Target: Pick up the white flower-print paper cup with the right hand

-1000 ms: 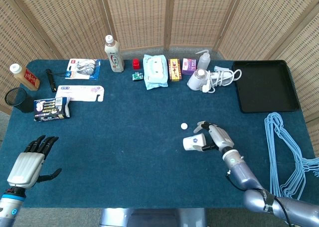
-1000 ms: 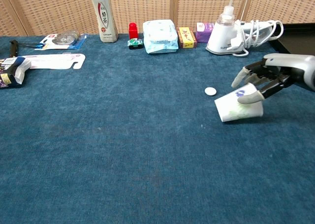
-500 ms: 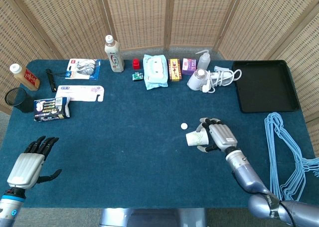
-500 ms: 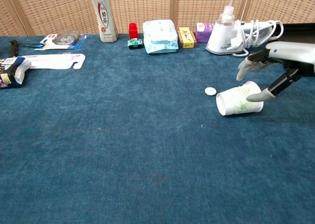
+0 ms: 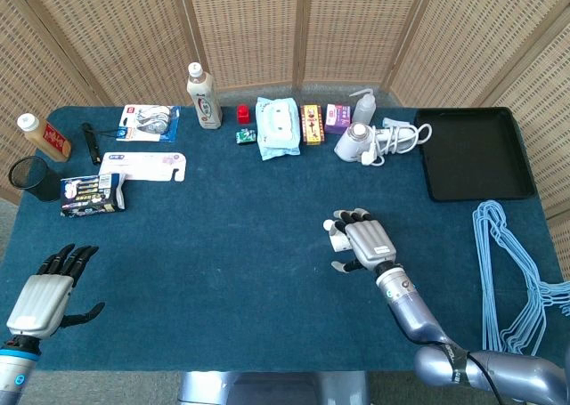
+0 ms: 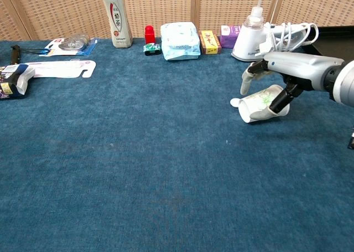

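The white flower-print paper cup (image 6: 261, 103) lies on its side on the fuzzy blue table (image 6: 138, 169), a little to the right of the middle. Its long axis runs left to right. Its round open mouth points to about 8 o'clock. The cup is thin paper with green leaf prints. The right hand (image 5: 362, 241) is right over it, palm down, with fingers (image 6: 246, 81) curved around it. I cannot tell if it grips the cup. The left hand (image 5: 44, 291) is spread and holds nothing, at the table's near left corner.
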You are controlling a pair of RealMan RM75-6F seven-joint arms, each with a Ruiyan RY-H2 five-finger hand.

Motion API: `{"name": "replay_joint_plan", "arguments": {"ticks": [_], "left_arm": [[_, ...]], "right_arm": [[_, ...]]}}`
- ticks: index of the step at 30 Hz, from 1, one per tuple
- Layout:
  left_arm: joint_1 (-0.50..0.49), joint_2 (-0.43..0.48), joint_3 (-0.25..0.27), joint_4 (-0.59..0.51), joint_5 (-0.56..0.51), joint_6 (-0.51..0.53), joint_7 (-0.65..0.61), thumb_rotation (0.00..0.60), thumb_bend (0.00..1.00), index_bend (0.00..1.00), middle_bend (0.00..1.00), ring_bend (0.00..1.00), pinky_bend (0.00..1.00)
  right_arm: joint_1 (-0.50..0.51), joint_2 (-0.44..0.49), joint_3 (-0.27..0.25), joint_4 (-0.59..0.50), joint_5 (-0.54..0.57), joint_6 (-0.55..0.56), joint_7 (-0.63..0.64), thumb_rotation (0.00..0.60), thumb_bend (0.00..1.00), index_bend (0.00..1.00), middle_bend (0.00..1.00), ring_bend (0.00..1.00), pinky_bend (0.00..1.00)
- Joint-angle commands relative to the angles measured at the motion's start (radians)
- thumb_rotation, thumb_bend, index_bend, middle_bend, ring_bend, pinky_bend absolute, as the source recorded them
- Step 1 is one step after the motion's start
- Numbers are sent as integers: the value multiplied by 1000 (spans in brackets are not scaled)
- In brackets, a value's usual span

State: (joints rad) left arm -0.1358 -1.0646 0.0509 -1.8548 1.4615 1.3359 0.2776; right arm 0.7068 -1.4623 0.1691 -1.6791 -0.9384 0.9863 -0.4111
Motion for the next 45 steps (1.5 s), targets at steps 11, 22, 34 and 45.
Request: {"name": "replay_joint_plan", "arguments": {"ticks": [11,22,34,45], "left_arm": [[6,8,1,-5,1,8,1,367,234,66,127,57,126],[7,12,1,-12,4,9,5,371,234,66,127,58,126],[10,16,3,-12,3,7,-2,372,234,65,128,58,126],[11,19,4,-1,-2,2,-20,368,234,65,128,58,126]], "right_arm": [[56,-20,16,73,11,-46,-11,507,263,347,158,163,90],[82,-33,-22,137,24,-60,-86,509,264,350,159,158,89],[96,-60,-43,165,49,-42,-155,513,264,355,159,157,89],[104,-87,-51,204,45,-37,-176,514,266,472,188,162,92]]}}
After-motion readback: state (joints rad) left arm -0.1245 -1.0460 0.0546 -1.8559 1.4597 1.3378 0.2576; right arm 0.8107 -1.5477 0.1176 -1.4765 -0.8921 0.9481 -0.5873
